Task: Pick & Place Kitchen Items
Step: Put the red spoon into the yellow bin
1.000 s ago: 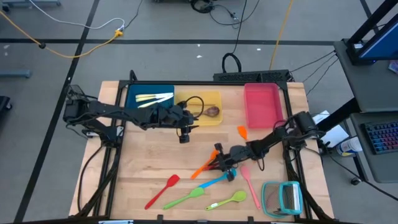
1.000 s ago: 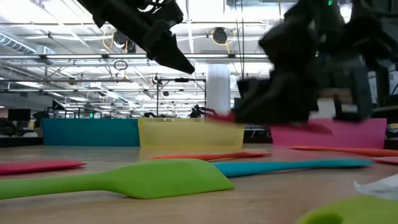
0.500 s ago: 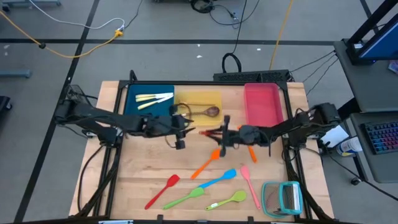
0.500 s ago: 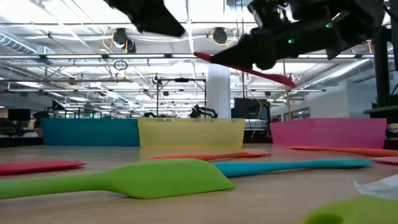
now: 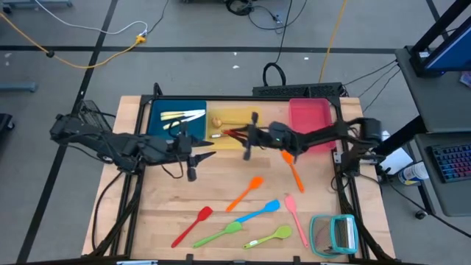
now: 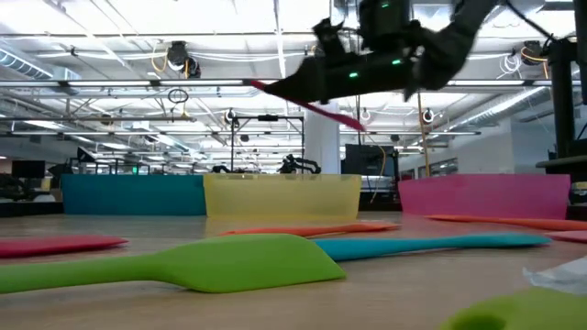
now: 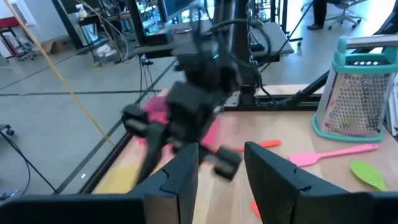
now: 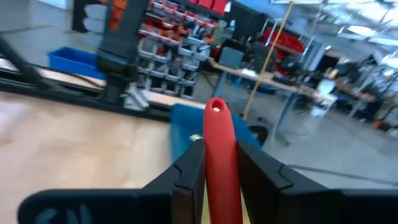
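Observation:
My right gripper [image 5: 249, 136] hangs over the yellow tray [image 5: 237, 116], shut on a red utensil [image 6: 303, 103]. The utensil's handle pokes out past the fingertips. My left gripper [image 5: 197, 158] hovers open near the table's left middle, with nothing between its fingers [image 7: 186, 180]. Loose utensils lie flat on the near half of the wooden table: two orange spatulas [image 5: 246, 193] [image 5: 294, 173], a blue one [image 5: 259, 213], a red one [image 5: 193, 224], a green spatula [image 5: 221, 235], a green spoon [image 5: 269, 237] and a pink one [image 5: 294, 215]. My right gripper pinches the red utensil's handle [image 8: 219, 158] between its two fingers, a little back from the end with the hole [image 8: 216, 107]. The fingers come in about level from the table's right and lie along the handle. The utensil is lifted clear above the yellow tray, slightly tilted.
A blue tray [image 5: 163, 129] with pale cutlery [image 5: 182, 115] stands at the far left, with the yellow tray beside it. A pink tray [image 5: 310, 124] is at the far right. A teal-framed box grater lies in the near right corner.
My right gripper has lifted the red utensil from among the utensils on the table. It has carried the utensil up and toward the far edge and the left, over the yellow tray, tipping to about level. My left gripper has drawn back from the yellow tray, upward and toward the left edge.

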Robot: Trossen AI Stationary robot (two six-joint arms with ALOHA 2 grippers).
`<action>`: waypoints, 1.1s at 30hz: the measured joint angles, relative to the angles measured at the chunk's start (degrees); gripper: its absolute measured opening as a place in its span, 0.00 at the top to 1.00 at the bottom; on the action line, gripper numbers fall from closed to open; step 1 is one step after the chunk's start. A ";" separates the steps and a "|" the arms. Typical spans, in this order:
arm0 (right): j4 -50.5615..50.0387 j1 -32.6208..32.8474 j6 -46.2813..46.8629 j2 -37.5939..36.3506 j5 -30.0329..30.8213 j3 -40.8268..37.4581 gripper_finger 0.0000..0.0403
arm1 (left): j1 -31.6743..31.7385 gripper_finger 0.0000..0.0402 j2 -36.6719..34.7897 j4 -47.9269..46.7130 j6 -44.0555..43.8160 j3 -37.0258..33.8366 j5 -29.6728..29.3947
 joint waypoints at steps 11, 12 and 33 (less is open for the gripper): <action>-11.64 -7.26 0.61 14.25 0.05 16.20 0.83 | 0.85 0.66 0.02 -2.54 1.69 -0.02 -0.02; -14.20 -7.87 0.86 14.58 0.09 16.47 0.83 | 0.82 0.66 0.02 -3.20 1.73 -0.02 -0.02; -25.00 -8.70 7.21 14.83 -8.73 16.67 0.83 | 0.87 0.66 0.10 -9.02 1.46 -0.02 -0.28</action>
